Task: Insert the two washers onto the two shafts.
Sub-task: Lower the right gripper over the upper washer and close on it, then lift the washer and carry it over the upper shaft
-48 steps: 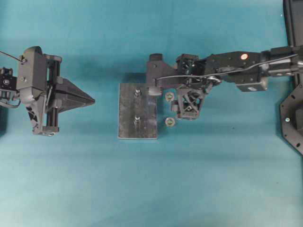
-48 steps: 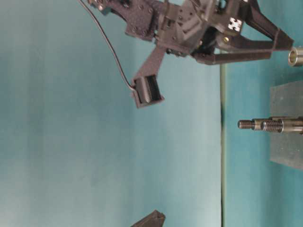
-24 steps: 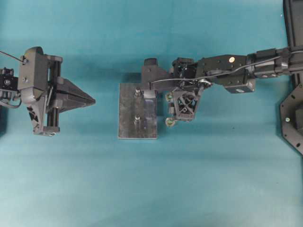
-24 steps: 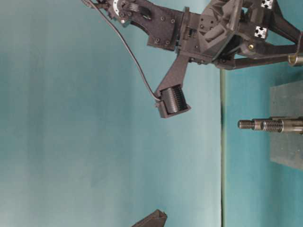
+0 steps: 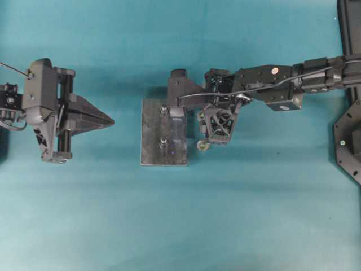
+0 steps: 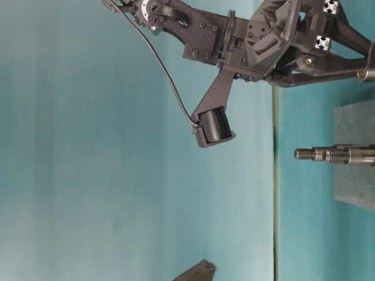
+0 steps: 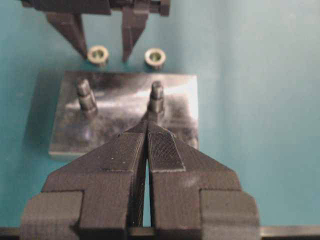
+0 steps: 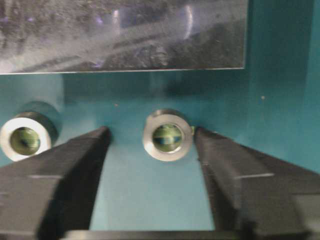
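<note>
A small metal washer (image 8: 167, 135) lies flat on the teal table, between the fingers of my right gripper (image 8: 151, 134), which stands open. The right finger is almost against its rim; the left finger is a clear gap away. From overhead this washer (image 5: 201, 114) sits just right of the steel plate (image 5: 151, 132), with the right gripper (image 5: 205, 118) lowered over it. Two threaded shafts (image 5: 163, 110) (image 5: 162, 142) stand upright on the plate. My left gripper (image 5: 111, 120) is shut and empty, left of the plate, pointing at it.
A second washer (image 5: 202, 145) lies beside the plate's right edge, to the left in the right wrist view (image 8: 26, 139). The plate's edge (image 8: 125, 65) runs just beyond the fingertips. The right arm (image 5: 282, 84) reaches in from the right.
My right gripper has come down and toward the plate, so its fingers now straddle the washer, and they have narrowed. The left gripper has barely moved.
</note>
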Available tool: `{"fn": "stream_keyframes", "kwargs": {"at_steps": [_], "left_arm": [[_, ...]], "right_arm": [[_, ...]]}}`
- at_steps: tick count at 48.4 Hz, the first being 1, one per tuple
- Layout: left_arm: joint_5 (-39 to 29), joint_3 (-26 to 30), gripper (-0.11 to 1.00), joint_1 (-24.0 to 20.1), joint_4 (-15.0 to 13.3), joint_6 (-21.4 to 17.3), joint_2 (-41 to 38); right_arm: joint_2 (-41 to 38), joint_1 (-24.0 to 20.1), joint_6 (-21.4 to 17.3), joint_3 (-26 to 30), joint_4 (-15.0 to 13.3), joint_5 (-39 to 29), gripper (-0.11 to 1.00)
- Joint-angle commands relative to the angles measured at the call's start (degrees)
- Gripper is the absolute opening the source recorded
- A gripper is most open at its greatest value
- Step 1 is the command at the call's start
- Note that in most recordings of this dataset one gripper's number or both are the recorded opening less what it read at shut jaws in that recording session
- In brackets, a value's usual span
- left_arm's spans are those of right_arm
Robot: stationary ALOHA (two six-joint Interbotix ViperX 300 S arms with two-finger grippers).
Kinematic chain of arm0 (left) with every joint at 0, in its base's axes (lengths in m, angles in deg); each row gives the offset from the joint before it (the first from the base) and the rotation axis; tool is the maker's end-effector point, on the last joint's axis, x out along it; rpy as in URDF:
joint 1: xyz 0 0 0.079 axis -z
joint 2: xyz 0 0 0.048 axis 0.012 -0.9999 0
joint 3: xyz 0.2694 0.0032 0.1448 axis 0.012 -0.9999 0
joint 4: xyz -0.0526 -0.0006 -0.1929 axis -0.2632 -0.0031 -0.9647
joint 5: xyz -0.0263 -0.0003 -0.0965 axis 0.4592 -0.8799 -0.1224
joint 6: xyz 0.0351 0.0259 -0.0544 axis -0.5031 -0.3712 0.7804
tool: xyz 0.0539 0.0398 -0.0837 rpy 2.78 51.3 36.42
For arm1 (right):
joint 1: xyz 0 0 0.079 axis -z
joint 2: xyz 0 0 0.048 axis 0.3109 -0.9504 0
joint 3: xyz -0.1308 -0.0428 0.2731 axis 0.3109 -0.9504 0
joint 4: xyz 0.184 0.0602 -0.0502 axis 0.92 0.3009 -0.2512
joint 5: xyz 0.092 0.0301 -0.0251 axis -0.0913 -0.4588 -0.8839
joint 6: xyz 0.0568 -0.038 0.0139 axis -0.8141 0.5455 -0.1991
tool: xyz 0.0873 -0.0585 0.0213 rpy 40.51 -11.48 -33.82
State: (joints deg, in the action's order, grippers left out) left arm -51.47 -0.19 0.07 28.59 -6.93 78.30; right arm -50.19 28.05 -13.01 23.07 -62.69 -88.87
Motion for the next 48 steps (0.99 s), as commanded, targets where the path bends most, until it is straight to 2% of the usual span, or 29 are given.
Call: {"fn": "stream_keyframes", "kwargs": {"at_steps": [1, 9, 12, 21, 27, 31, 39, 48], "left_arm": [[0.7, 0.9, 0.00, 0.3, 0.2, 0.1, -0.4], [2.1, 1.0, 0.00, 0.4, 0.2, 0.1, -1.0], [2.4, 0.9, 0.00, 0.4, 0.1, 0.1, -1.1], [2.5, 1.1, 0.00, 0.4, 0.2, 0.2, -1.5], [2.5, 1.1, 0.00, 0.4, 0.2, 0.2, -1.4], [2.5, 1.0, 0.00, 0.4, 0.2, 0.2, -1.4], [2.5, 1.0, 0.00, 0.4, 0.2, 0.2, -1.5], [2.5, 1.1, 0.00, 0.4, 0.2, 0.2, -1.5]], "right_arm": [[0.4, 1.0, -0.3, 1.2, -0.2, 0.5, 0.59], [-0.1, 1.1, -0.4, 1.2, -0.2, 0.2, 0.39], [-0.1, 1.2, -0.4, 1.2, -0.2, 0.1, 0.35], [0.6, 1.9, -1.0, 2.0, -0.3, -0.4, 0.35], [2.5, 2.5, -1.7, 3.7, -1.8, -3.0, 0.35], [3.8, 2.5, -1.8, 5.7, -2.7, -6.0, 0.35], [6.2, 2.3, -1.6, 10.7, -2.8, -12.1, 0.35], [6.0, -0.3, -1.3, 16.3, -2.7, -16.7, 0.35]]}}
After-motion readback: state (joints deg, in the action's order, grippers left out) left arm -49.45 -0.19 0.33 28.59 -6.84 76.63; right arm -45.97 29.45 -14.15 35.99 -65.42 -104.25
